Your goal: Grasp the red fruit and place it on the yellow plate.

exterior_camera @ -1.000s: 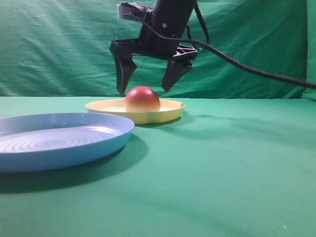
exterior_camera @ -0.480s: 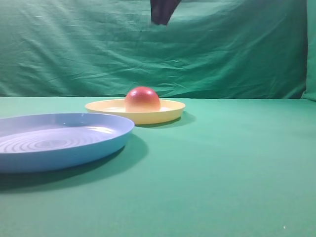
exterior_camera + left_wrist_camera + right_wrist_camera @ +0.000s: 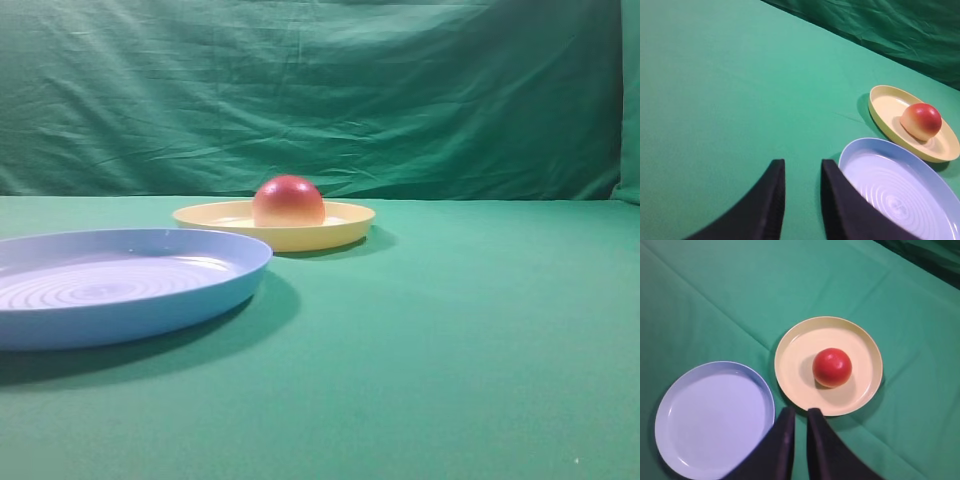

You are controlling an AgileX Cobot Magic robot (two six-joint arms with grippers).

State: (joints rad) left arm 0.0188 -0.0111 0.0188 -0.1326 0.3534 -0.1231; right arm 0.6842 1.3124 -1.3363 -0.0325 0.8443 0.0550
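The red fruit (image 3: 288, 200) sits flat side down on the yellow plate (image 3: 340, 228), about at the plate's centre. No gripper shows in the exterior high view. From high above, the right wrist view shows the red fruit (image 3: 832, 367) on the yellow plate (image 3: 795, 355). My right gripper (image 3: 801, 412) hangs well above the plate's near rim, its jaws almost together with nothing between them. The left wrist view has the red fruit (image 3: 921, 120) and yellow plate (image 3: 885, 107) far off at the right. My left gripper (image 3: 802, 167) is over bare cloth, with a moderate empty gap.
A larger light blue ridged plate (image 3: 200, 290) lies in front and to the left of the yellow one, with a small gap between them. This blue plate (image 3: 900, 200) is just right of my left gripper. Green cloth covers the table and hangs as a backdrop.
The right gripper stood open over the fruit a second ago. It has since risen straight up out of the exterior view. The fruit and both plates have not moved.
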